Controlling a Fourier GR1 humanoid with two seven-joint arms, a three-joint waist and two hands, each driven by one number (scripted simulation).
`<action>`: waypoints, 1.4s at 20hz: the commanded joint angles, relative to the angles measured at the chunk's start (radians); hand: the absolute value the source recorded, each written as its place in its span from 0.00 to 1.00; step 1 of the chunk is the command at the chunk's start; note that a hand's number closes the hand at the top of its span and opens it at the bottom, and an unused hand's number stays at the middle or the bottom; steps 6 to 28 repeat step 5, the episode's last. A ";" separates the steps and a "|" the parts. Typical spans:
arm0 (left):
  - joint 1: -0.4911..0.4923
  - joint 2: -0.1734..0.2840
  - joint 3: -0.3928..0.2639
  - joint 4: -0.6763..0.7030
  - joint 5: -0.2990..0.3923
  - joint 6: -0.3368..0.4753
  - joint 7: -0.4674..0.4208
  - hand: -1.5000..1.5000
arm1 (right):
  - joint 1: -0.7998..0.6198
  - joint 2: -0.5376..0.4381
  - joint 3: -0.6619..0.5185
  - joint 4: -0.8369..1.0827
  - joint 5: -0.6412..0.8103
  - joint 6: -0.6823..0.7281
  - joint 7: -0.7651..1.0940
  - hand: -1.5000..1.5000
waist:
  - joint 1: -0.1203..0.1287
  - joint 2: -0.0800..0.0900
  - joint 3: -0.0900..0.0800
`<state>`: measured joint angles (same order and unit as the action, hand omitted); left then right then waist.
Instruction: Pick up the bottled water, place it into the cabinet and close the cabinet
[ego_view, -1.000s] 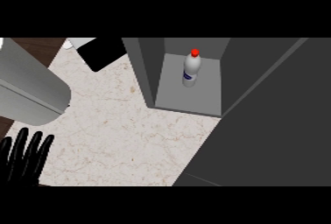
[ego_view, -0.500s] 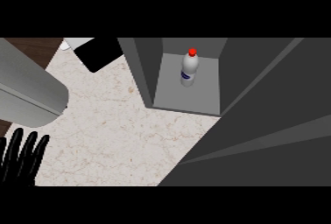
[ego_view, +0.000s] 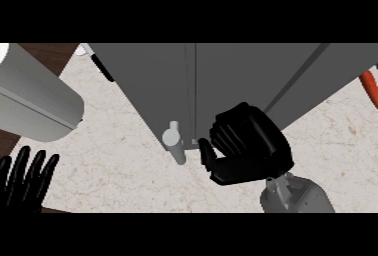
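The fingers (ego_view: 230, 136) of the right hand (ego_view: 244, 147) are bent and bunched against the front of the cabinet door (ego_view: 159, 85). They hold nothing. They sit just beside the pale door handle (ego_view: 174, 141), near the panel line on the door's left side. It is hard to tell if the fingertips touch the door or stop just short of it. Behind the hand, the grey arm (ego_view: 295, 197) comes up from the bottom edge.

The left hand (ego_view: 26, 180) rests at the lower left corner, fingers straight and spread, holding nothing.

The cabinet (ego_view: 244, 75) looks shut, or very nearly shut. The one grey door faces up and no gap shows inside. The bottled water cannot be seen anywhere. It is most likely inside the cabinet, hidden behind the door.

So the step in hand looks like the last one: closing the cabinet. The next move only needs a small push on the door if it is not fully shut, and then the right hand can pull away without catching the handle.

Around it lies the speckled worktop (ego_view: 118, 165). A big grey rounded thing (ego_view: 33, 105) stands at the left. A bit of an orange thing (ego_view: 369, 86) pokes in at the right edge.
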<state>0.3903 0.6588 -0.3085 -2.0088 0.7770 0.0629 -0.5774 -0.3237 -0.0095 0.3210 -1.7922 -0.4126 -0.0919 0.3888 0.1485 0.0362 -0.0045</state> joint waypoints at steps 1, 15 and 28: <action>0.016 0.008 0.002 0.007 -0.006 -0.017 -0.004 0.00 | -0.256 0.009 -0.069 0.226 -0.044 -0.121 -0.025 1.00 | 0.006 -0.006 0.002; -0.008 0.006 0.025 0.003 0.025 -0.017 0.021 0.00 | -0.451 0.009 -0.061 0.453 -0.109 -0.169 -0.071 1.00 | -0.023 -0.012 0.004; -0.008 0.006 0.025 0.003 0.025 -0.017 0.021 0.00 | -0.451 0.009 -0.061 0.453 -0.109 -0.169 -0.071 1.00 | -0.023 -0.012 0.004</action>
